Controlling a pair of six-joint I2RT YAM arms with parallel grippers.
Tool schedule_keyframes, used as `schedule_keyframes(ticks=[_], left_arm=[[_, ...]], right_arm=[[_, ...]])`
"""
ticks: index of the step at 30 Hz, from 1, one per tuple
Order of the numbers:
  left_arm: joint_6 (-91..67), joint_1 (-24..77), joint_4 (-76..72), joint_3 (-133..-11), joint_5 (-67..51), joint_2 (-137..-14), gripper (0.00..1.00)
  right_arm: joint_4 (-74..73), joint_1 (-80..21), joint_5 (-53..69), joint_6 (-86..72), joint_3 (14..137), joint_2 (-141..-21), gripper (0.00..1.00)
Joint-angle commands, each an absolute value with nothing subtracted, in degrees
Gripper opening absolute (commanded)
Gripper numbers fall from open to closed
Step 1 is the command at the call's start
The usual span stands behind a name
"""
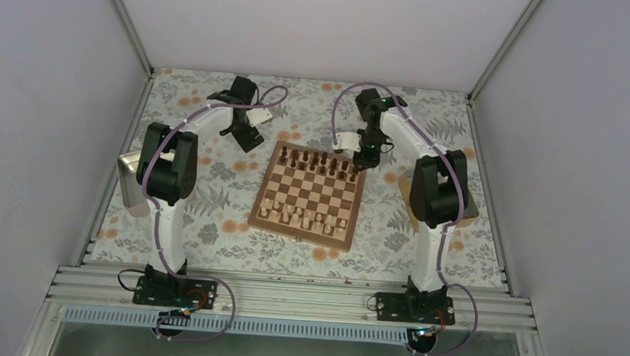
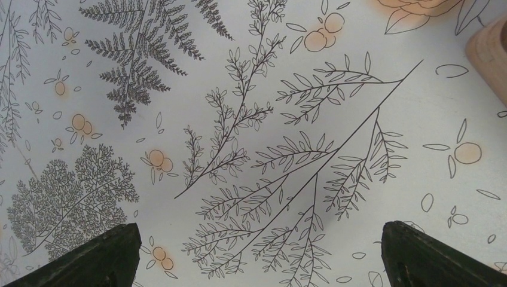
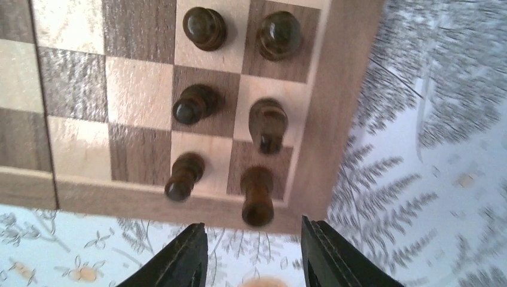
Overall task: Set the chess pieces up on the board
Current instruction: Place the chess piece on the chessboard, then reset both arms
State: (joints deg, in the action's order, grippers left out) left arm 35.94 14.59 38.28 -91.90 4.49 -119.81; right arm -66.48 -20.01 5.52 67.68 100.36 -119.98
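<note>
Right hand hangs with fingers apart and nothing between them, just off the far right corner of the board. It seems to be placed clear there so that the chess pieces in the two far rows stand unknocked. Left hand, wide open and empty too, hovers over bare flowered surface near the far left corner; the tray behind its arm is mostly hidden, so I cannot tell its contents.

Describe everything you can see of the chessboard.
The chessboard is square and wood-looking, chequered light and dark brown inside a plain brown border. It lies flat and slightly skewed on the floral tablecloth. Dark chessmen stand in its two far rows, pale chessmen in its two near rows.
</note>
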Motion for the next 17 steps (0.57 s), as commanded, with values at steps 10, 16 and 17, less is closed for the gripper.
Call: schedule_keyframes(ticks=[10,16,17], left_arm=[[31.6,14.1,34.0,-93.4,6.5,-116.5,1.0],[31.8,14.3,33.3,-93.1,7.9,-115.5,1.0],[31.6,14.2,33.2,-93.2,8.0,-115.4,1.0]], right_arm=[[-64.5,-12.4,6.5,63.6,97.8,-102.7,1.0],[-62.1,-11.3,7.2,62.9,96.8,-102.0,1.0],[-61.5,-11.3,7.2,62.7,96.6,-102.0,1.0]])
